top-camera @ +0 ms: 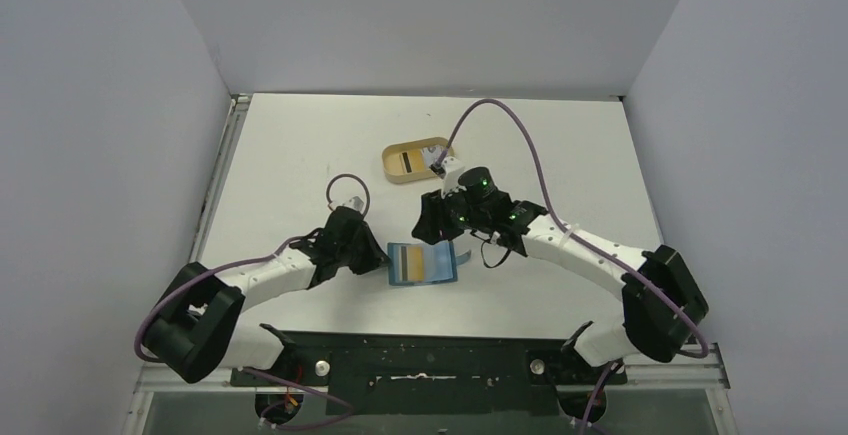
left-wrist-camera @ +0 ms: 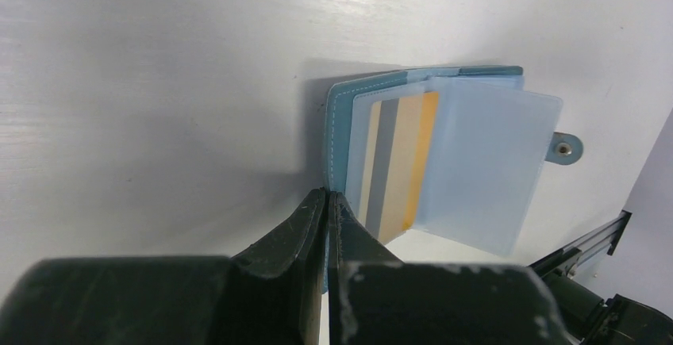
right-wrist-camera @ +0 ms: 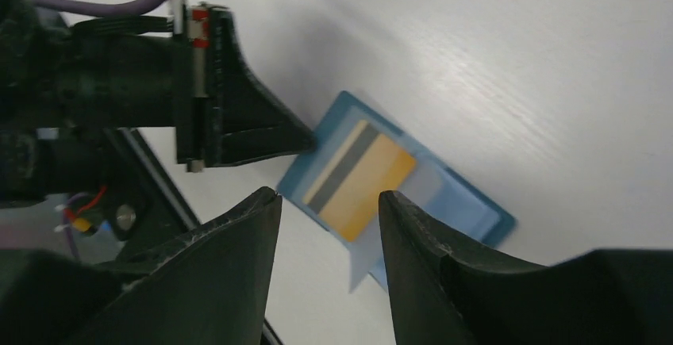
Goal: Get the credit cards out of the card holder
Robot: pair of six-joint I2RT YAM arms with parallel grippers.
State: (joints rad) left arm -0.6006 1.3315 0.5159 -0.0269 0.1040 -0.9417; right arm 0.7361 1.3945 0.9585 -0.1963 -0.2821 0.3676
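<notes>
**Overhead and wrist views.** The card holder (top-camera: 425,263) lies open on the table (top-camera: 560,155), at six o'clock from the tan tray (top-camera: 410,147). The left gripper (left-wrist-camera: 327,198), at nine o'clock of the holder, is clamped on the edge of the teal cover and pins it down. The right gripper (right-wrist-camera: 329,206) hangs over the holder on its twelve o'clock side, jaws spread, holding nothing and clear of the pockets.

One card (left-wrist-camera: 397,162), orange with a grey stripe, sits in an inner pocket. A clear sleeve (left-wrist-camera: 488,162) beside it, towards the snap tab (left-wrist-camera: 565,148), looks empty.

**Progress.** The holder is opened and steadied, but no card is seen leaving it. The tray already holds a card. Remaining, by judgement: grip the striped card, draw it out, and check the other sleeves.
</notes>
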